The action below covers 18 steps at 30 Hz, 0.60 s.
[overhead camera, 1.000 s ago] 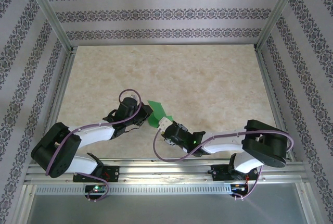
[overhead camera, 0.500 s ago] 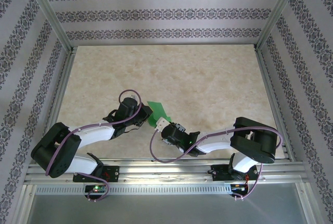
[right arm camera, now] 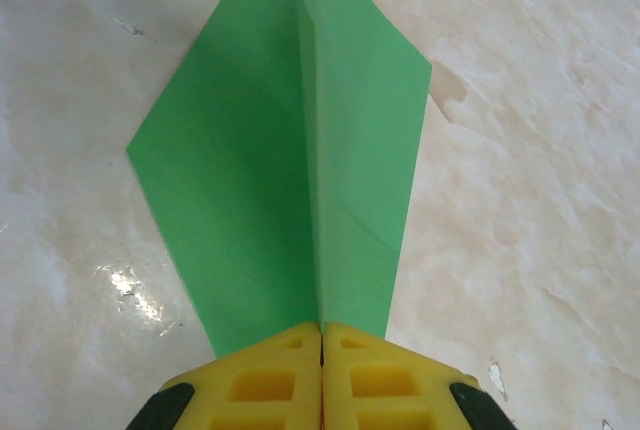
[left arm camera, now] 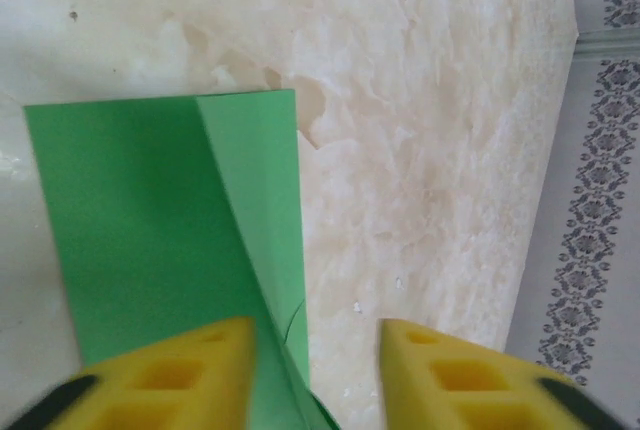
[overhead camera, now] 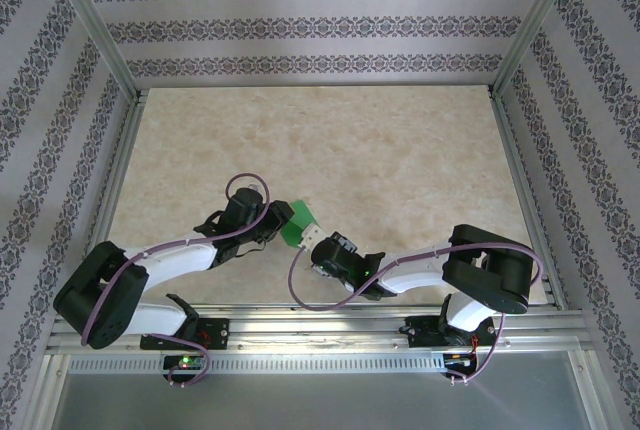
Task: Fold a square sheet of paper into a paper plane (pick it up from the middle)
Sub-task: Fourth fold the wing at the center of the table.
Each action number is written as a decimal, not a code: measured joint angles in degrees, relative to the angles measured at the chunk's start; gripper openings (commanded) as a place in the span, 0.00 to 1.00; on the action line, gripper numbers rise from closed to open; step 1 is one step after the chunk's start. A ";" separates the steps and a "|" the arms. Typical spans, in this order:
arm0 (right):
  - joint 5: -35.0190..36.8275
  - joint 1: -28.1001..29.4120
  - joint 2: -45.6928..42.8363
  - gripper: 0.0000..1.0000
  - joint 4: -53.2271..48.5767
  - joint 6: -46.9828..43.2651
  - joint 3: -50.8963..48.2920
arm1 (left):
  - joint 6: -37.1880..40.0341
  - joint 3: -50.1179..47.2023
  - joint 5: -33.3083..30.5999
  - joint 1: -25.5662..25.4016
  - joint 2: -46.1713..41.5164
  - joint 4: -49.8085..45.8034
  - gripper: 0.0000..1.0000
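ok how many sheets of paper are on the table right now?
1. One green sheet, partly folded, at the near middle of the table. The right tool is shut on its raised fold; the left tool stands open over its edge.

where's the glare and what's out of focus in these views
Left wrist: the yellow jaws of the left gripper are blurred, the green paper is sharp, and the table looks washed out. Right wrist: a small glare spot on the table beside the paper; focus is crisp. Top external: even light, no glare.
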 measured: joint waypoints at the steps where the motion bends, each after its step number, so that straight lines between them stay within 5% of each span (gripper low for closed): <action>1: -0.24 -0.09 0.00 0.07 0.09 0.02 -0.09 | 0.33 0.13 0.00 0.31 -0.02 -0.44 0.50; 9: -1.97 -0.09 0.00 0.07 0.55 0.83 -0.09 | 2.64 2.95 4.33 3.98 3.56 -1.92 0.52; 18: -3.08 -0.83 0.00 0.11 0.63 1.05 -0.17 | 4.33 4.74 9.73 6.01 8.33 -1.92 0.14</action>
